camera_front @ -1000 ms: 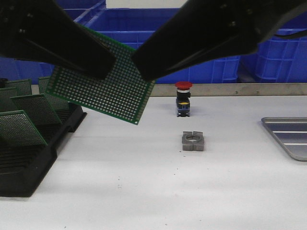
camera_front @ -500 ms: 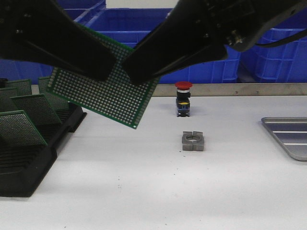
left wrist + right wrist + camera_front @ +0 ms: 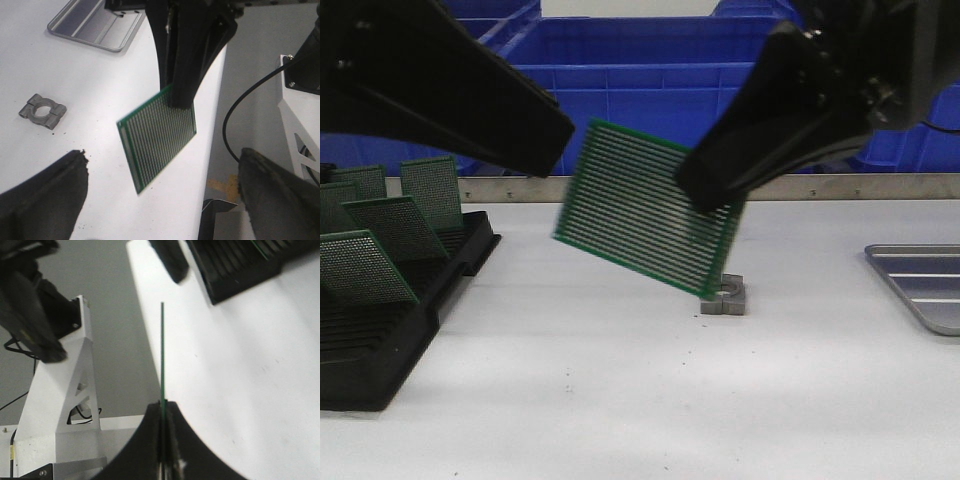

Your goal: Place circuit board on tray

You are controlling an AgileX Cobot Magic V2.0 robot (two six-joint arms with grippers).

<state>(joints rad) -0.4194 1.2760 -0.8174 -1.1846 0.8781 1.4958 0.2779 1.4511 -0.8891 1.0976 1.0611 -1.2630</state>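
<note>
Right gripper [image 3: 712, 195] was pinched tight on the green striped circuit board [image 3: 645, 210], hanging tilted mid-frame; left gripper [image 3: 160, 195] gaped wide, holding nothing, and the grey ribbed metal tray [image 3: 920, 283] sat far right

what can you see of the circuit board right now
The circuit board is a thin green rectangle with fine pale stripes across its face. It hangs tilted in the air above the white table, touching nothing below. Only the right gripper holds it, shut on one edge; the left gripper is open and clear of it.
</note>
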